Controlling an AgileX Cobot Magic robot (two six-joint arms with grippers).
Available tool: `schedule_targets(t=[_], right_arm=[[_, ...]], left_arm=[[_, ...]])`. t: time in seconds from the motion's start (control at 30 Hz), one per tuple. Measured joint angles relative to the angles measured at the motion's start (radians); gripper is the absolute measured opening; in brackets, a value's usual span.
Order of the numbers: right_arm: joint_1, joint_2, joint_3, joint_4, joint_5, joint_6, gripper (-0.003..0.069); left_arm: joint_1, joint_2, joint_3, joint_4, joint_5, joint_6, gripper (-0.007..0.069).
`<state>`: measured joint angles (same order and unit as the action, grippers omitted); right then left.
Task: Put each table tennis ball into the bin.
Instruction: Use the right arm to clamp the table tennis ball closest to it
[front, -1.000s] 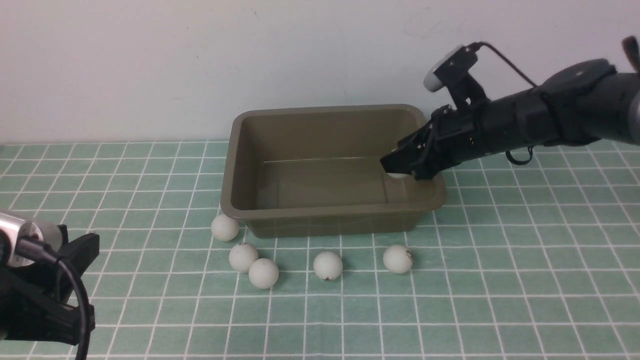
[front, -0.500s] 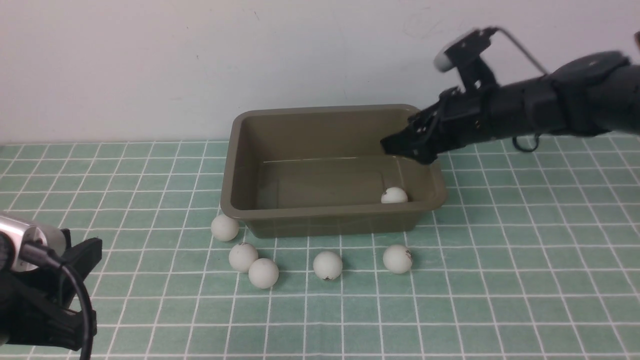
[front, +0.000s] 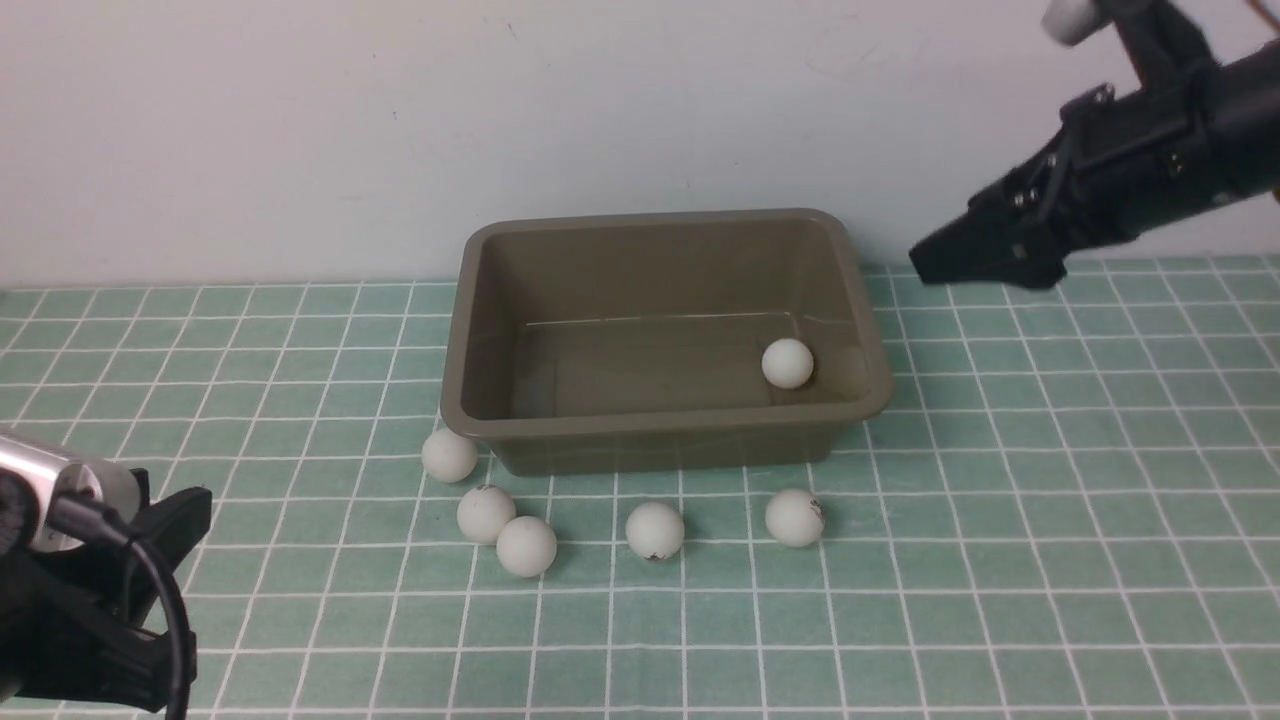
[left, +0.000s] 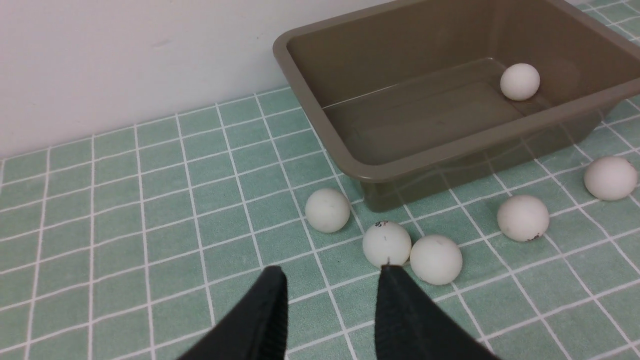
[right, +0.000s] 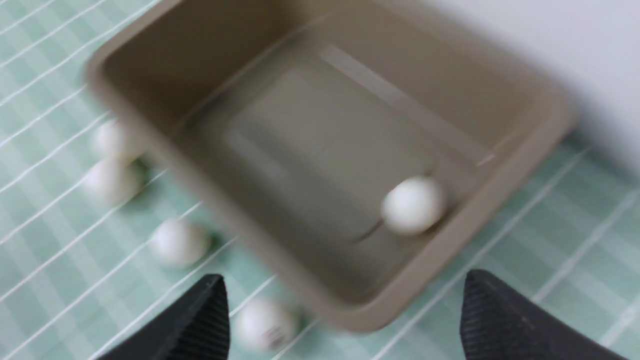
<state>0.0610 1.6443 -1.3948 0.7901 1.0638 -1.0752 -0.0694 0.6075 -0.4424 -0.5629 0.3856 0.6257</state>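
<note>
One down, five to go: a single table tennis ball (front: 787, 363) sits on the floor of the bin (front: 660, 222), close to its right wall, while the rest lie on the green tiled surface (front: 1050, 500) along the bin's near side. The right gripper (front: 940, 262) hangs high off the bin's right end, jaws spread wide with nothing between them, so it looks free to go for another. Down at the lower left, the left gripper (left: 332, 280) points at the cluster with its jaws partly apart and empty. Reading the row from the left: the first ball (front: 449, 455) is tucked just beside the bin's near-left corner, which leaves little room for a finger on that side. The second ball (front: 486, 513) and third ball (front: 526, 546) touch each other, so grabbing one will likely send the other rolling. The fourth ball (front: 655, 530) and fifth ball (front: 795, 517) stand apart in the open and look the easiest picks. Behind it all runs the plain white wall (front: 300, 130), and nothing else clutters the surface.
</note>
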Motion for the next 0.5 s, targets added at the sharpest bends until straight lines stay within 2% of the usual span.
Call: schedule_targets(t=[0.1, 0.2, 0.37, 0.5], right_arm=[[0.001, -0.018, 0.064, 0.001, 0.059, 0.017, 0.0548], [0.006, -0.071, 0.193, 0.021, 0.038, 0.032, 0.0547], [0.082, -0.078, 0.421, 0.127, -0.226, -0.026, 0.0547], [0.234, -0.032, 0.502, 0.237, -0.48, -0.087, 0.0547]], left_arm=[[0.0, 0.0, 0.0, 0.0, -0.001, 0.0, 0.023], [0.0, 0.0, 0.0, 0.0, -0.001, 0.0, 0.023], [0.0, 0.0, 0.0, 0.0, -0.001, 0.001, 0.023], [0.0, 0.0, 0.0, 0.0, 0.0, 0.001, 0.023]])
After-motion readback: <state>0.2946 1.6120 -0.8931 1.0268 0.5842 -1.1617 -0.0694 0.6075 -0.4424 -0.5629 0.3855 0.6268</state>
